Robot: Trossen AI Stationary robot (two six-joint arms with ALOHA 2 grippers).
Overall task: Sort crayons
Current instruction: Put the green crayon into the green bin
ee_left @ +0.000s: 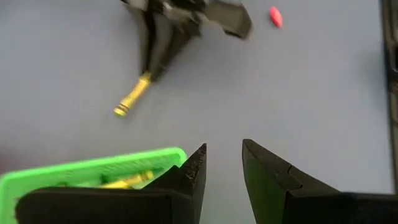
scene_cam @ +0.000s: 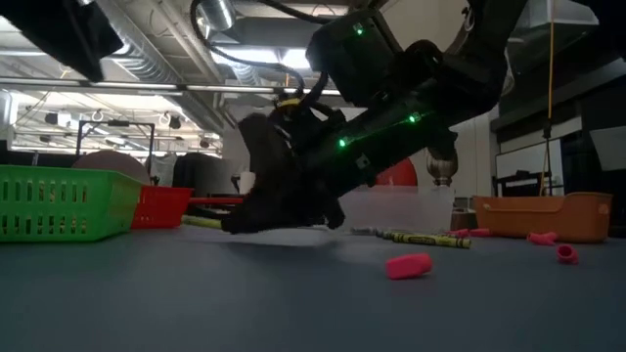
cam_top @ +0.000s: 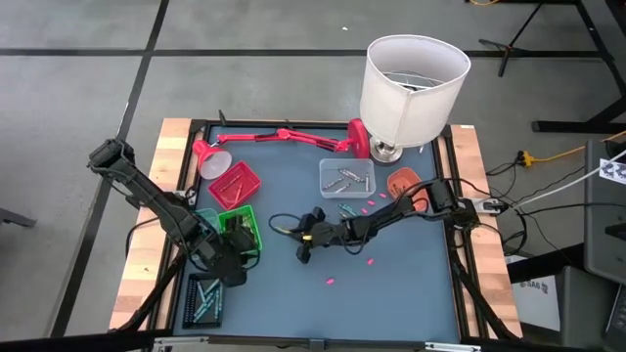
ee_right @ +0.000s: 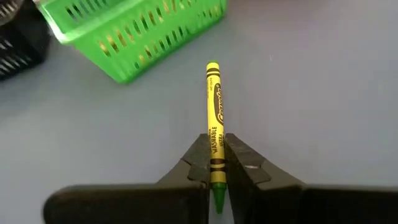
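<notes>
A yellow crayon with a green tip sticks out of my right gripper, which is shut on it at mid-table, right of the green tray. That tray holds yellow crayons. My left gripper hovers open just past the tray's near right corner, with nothing between its fingers. Loose crayons lie on the mat near the clear tray, which holds grey ones. A black tray at the near left holds blue ones. My right gripper pinches the crayon's green-tipped end between its two fingers. The fingers come from the table's right, slanting down, and lie along the crayon. The rest of the crayon juts out past the fingertips toward the green tray, nearly level and seemingly just off the mat.
A red tray sits beyond the green one and an orange tray at the right. A white lampshade and a red desk lamp stand along the far edge. Pink bits are scattered on the blue mat.
</notes>
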